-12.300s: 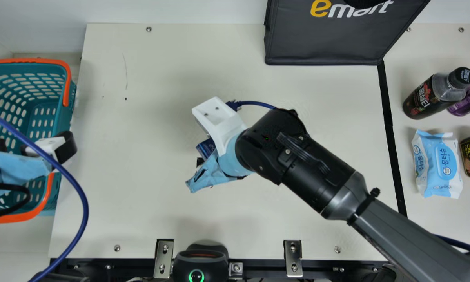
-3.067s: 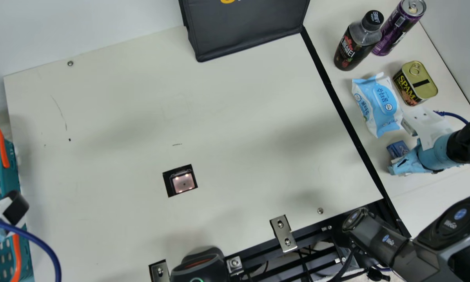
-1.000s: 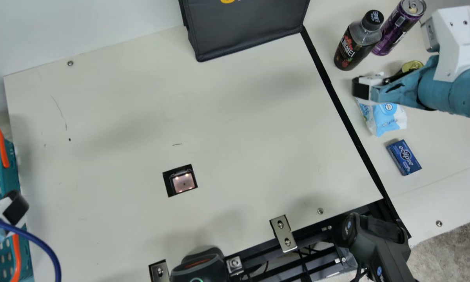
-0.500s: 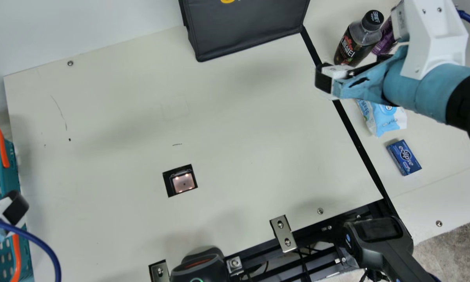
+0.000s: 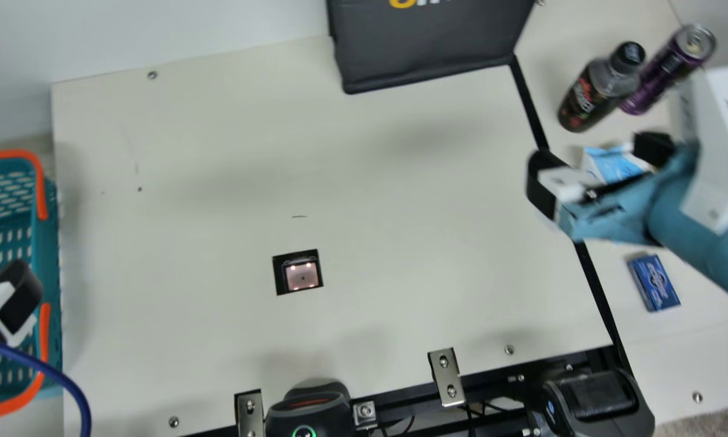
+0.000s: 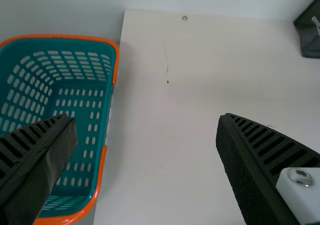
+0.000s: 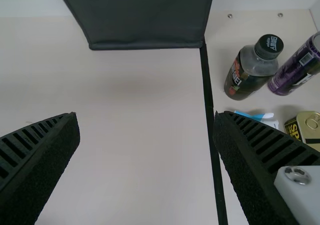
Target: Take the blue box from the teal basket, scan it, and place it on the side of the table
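And the blue box [image 5: 654,283] lies robot-side of the nearer right gripper [image 7: 146,117], long axis roughly front-to-back, those jaws gaping wide, empty!

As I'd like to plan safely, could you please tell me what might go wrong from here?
The right hand hangs open near the upright bottle and purple can, so a swing that way could topple them. The left hand hangs open near the orange handle of the teal basket and might snag it.
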